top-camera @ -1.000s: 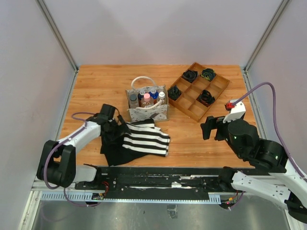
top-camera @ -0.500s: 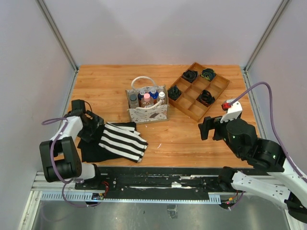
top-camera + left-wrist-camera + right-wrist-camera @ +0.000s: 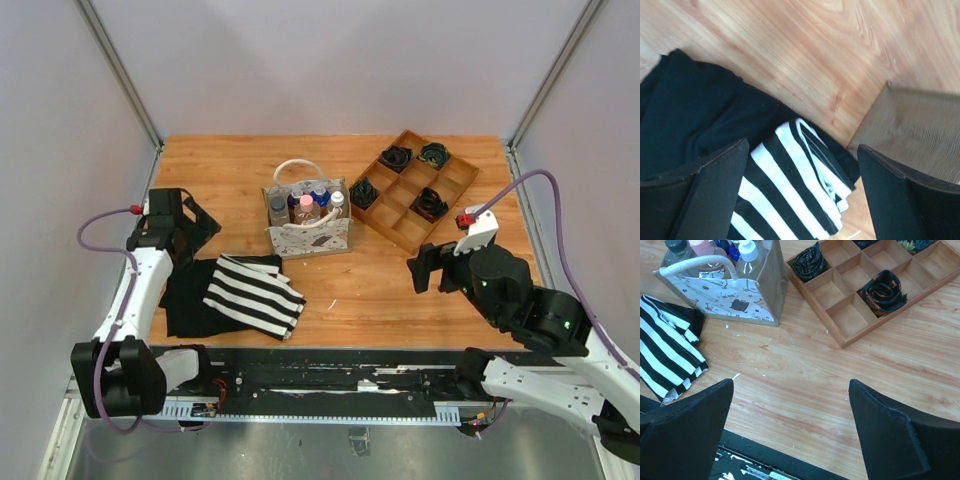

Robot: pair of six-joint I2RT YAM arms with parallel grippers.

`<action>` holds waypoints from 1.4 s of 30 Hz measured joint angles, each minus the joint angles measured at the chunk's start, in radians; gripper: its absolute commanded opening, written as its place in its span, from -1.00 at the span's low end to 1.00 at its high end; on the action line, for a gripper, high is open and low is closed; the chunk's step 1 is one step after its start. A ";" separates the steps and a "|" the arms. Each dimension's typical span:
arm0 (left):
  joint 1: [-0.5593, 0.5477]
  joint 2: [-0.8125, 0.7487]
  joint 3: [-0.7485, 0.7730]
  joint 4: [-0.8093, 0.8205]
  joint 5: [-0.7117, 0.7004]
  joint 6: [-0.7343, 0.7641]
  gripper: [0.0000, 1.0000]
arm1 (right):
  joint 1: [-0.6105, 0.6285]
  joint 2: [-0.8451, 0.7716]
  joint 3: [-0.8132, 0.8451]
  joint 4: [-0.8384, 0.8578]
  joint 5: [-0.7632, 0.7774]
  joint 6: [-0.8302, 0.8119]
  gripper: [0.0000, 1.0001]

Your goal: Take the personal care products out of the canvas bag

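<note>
Cream canvas bag (image 3: pixel 310 238) stands mid-table, bottles (image 3: pixel 306 206) upright inside, wooden tray (image 3: pixel 385 232) just right. Left gripper (image 3: pixel 801 150), spread wide, hangs by the table's left edge near the striped cloth (image 3: pixel 255 295); right gripper (image 3: pixel 790 385), equally wide, hangs over bare table (image 3: pixel 380 275).

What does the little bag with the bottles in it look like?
The canvas bag is a small, boxy cream fabric tote with little dark prints on its front and a plain tan side. It has two white rope handles: one arches up and one droops over the front. It stands upright on the wooden table, open on top, with small bottles with pink, blue, white and grey caps standing inside.
</note>
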 measured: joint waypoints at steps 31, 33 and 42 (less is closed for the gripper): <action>-0.307 0.523 0.043 -0.305 0.145 -0.040 0.91 | 0.000 -0.061 -0.033 0.033 -0.017 0.008 0.97; -0.254 0.518 0.039 -0.309 0.175 -0.058 0.91 | 0.000 -0.071 -0.033 0.017 -0.009 0.008 0.97; -0.025 0.580 0.188 -0.333 0.089 -0.080 0.91 | 0.000 -0.089 -0.033 -0.014 0.015 0.008 0.97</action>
